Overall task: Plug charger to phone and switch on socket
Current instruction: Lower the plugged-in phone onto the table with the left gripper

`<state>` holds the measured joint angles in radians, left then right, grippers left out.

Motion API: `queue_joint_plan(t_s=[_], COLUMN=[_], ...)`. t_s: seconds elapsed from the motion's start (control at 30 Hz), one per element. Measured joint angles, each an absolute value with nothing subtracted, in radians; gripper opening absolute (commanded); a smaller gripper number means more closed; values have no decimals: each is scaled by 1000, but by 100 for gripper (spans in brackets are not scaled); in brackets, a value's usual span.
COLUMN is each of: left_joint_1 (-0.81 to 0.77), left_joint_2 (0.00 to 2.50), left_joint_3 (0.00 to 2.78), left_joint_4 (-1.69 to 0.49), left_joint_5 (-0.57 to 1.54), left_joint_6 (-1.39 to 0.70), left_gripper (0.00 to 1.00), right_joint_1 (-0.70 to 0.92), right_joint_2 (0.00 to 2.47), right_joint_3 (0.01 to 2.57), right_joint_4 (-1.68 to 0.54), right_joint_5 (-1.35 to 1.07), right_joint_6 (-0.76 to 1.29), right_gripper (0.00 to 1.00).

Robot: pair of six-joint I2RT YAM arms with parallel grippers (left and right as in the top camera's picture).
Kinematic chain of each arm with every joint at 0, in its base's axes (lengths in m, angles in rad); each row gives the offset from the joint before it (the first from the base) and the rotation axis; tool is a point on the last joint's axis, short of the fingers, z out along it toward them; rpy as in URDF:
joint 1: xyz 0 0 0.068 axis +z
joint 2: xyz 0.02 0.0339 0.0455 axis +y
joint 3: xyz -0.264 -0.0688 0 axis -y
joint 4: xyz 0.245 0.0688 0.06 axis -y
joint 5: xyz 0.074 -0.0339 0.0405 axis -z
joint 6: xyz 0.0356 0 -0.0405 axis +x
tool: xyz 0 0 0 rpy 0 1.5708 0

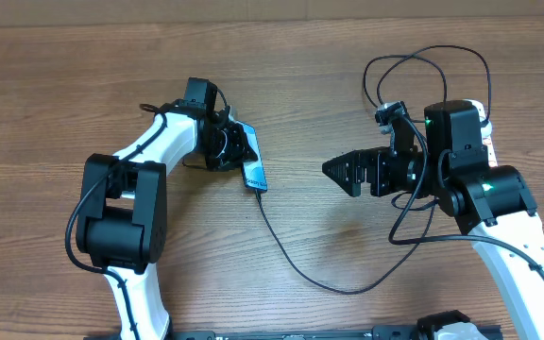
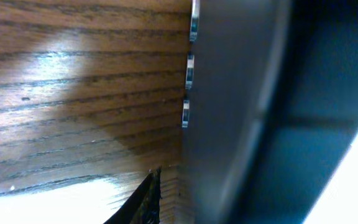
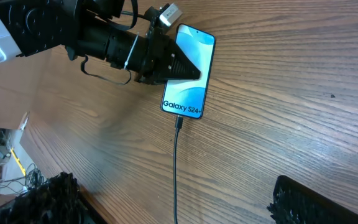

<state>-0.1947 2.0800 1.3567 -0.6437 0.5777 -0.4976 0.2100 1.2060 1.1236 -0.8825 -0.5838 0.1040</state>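
The right arm (image 1: 487, 192) hid most of the socket (image 1: 486, 142), the left gripper (image 1: 243, 147) covered part of the phone (image 1: 255, 175), and the blurred left wrist view left its grip unclear.

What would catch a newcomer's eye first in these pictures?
The lit phone, left of centre on the table, with the black cable plugged into its near end. The left pincer reaches over its edge, and the open right pincer hovers to its right, pointing at it.

Phone (image 3: 188, 93) on table (image 3: 291, 93), charger (image 3: 175, 174) at its near end.
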Motion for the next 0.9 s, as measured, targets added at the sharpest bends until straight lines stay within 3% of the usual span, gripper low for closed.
queue_joint_plan(t_s=[0.07,0.53,0.9], left_joint_1=[-195,-195,-195], left_joint_2=[2080,2080,2080], left_joint_3=[1357,1357,1364], left_joint_4=[-648,-659,-687], left_joint_5=[575,563,558], left_joint_6=[-497,-498,-497], left_gripper=[29,28,56], right_joint_1=[210,210,210], right_joint_2=[1206,1206,1206], right_joint_3=[1124,1124,1124], right_joint_4=[-882,-883,-882], right_joint_5=[-584,-584,-583], right_joint_6=[104,104,104], right_gripper=[100,100,100])
